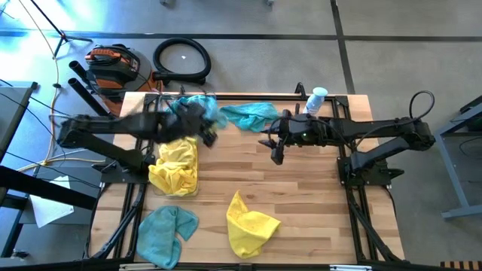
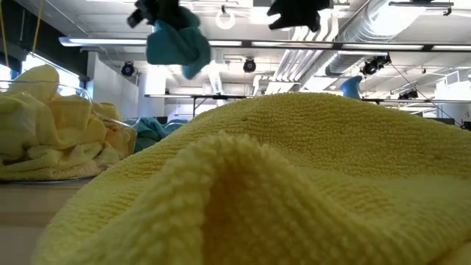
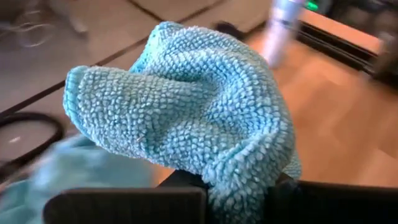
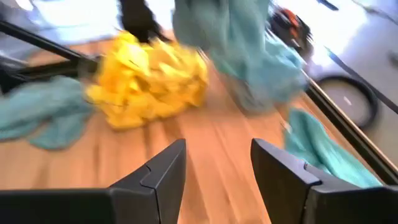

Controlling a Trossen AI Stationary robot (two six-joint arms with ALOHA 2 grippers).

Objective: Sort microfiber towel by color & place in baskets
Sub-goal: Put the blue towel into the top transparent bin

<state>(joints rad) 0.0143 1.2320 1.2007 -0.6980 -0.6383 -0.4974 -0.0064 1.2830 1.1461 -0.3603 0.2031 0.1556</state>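
Note:
My left gripper (image 1: 197, 124) is shut on a teal-blue microfiber towel (image 3: 186, 118) and holds it up over the far left of the table, near a basket of yellow towels (image 1: 175, 169). In the low view that towel (image 2: 176, 40) hangs high in the air. My right gripper (image 4: 217, 168) stands open and holds nothing, over mid table (image 1: 276, 148). Loose towels lie flat on the wood: a teal one (image 1: 250, 113) at the far side, another teal one (image 1: 167, 233) at the near left, and a yellow one (image 1: 250, 224) at the near middle. My left gripper pinches a bunched fold of the teal towel (image 3: 239, 186) between its two fingers (image 3: 143, 205). The cloth swells out in front of the fingers and is lifted clear of the table. In the low view it hangs slack below the gripper (image 2: 158, 11).
A white-and-blue bottle (image 1: 316, 99) stands at the far right of the table. More teal cloth lies under the left gripper at the far left edge (image 1: 184, 102). Bare wood (image 1: 301, 196) lies between the towels and the right arm's base.

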